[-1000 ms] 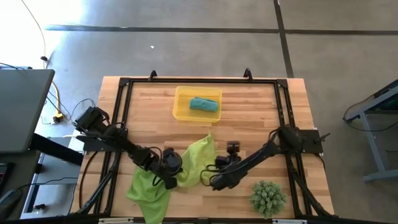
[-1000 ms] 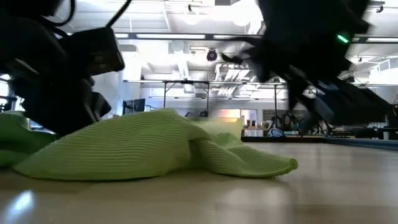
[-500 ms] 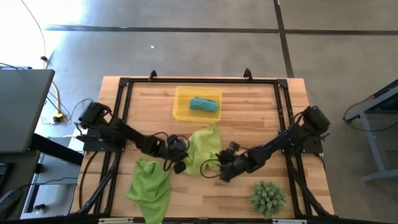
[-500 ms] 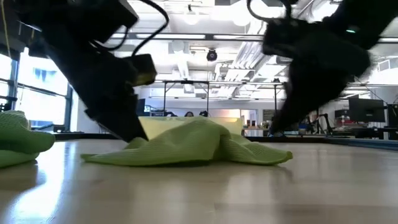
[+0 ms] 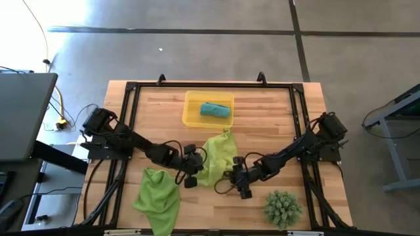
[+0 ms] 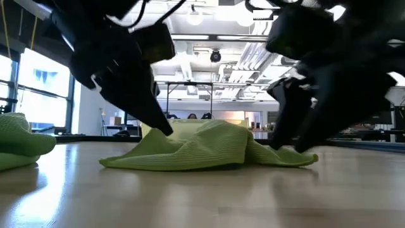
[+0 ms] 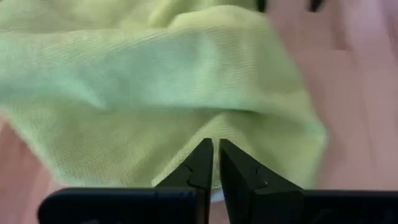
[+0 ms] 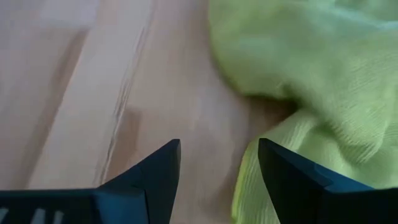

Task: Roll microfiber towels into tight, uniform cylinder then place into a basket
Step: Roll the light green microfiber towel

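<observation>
1. High view shows my left gripper [image 5: 194, 172] at the left edge of the lime-green towel [image 5: 218, 157] in the middle of the table, and my right gripper [image 5: 240, 180] at its right edge.
2. My left fingers [image 7: 202, 163] are closed on a fold of this towel. My right fingers [image 8: 283, 177] stand apart, with a corner of the cloth between them but not yet pinched.
3. Half a second ago the towel lay a little more to the left and my right gripper was farther from it. Now both grippers have come close to its two sides, and the cloth is bunched into a hump (not flat at all).
4. I judge the towel must be spread flat before I can roll it; rolling has not begun.
5. The yellow basket [image 5: 190, 118] is behind it and already holds the rolled teal towel [image 5: 214, 109].
6. The second lime-green towel [image 5: 158, 196] lies crumpled at the front left, partly over the table edge.
</observation>
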Robot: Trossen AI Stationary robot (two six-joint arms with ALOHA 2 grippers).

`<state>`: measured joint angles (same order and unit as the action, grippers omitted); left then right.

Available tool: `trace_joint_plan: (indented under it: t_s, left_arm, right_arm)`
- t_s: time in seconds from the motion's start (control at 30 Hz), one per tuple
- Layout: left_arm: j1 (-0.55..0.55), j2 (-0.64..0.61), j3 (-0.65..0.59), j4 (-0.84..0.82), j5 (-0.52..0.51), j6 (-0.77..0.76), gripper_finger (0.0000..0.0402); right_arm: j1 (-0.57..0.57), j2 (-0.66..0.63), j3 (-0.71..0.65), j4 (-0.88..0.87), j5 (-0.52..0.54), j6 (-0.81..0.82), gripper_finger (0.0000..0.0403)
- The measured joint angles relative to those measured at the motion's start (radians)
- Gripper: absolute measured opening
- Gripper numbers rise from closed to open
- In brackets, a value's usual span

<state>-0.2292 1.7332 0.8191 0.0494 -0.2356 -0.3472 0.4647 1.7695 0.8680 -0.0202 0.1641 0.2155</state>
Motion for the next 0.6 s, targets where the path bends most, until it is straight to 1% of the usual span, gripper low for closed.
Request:
trace_joint_plan:
  t_s: [0.13, 0.3, 0.4, 0.6]
  left_arm:
    - [-0.038, -0.001, 0.051, -0.088, 0.001, 0.003, 0.0019]
    - [-0.089, -0.009, 0.122, -0.213, 0.001, 0.003, 0.0019]
    - [-0.118, -0.009, 0.146, -0.230, 0.000, 0.003, 0.0019]
    - [-0.167, -0.009, 0.172, -0.227, 0.000, -0.012, 0.0019]
  right_arm:
    - [0.014, 0.000, 0.000, -0.042, -0.001, -0.084, 0.0208]
    - [0.020, 0.000, 0.000, -0.118, 0.015, -0.087, 0.0208]
    - [0.021, -0.001, 0.003, -0.160, 0.039, -0.082, 0.0208]
    - [0.018, -0.002, 0.004, -0.180, 0.054, -0.042, 0.0208]
